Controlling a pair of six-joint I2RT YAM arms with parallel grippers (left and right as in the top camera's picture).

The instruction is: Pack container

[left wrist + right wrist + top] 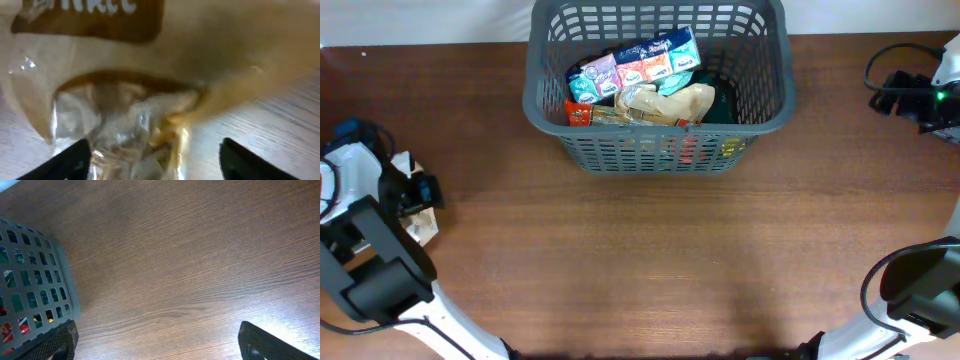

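My left gripper (155, 145): fingers spread, straddling tan crinkled plastic packet (125, 100); dark grey lattice plastic basket (534, 95) lies upper right of them, long axis left-right.

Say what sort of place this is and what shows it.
Probably a robotics lab bench: two robot arms flank a wooden table, with a grey container of snack packets at its far edge.
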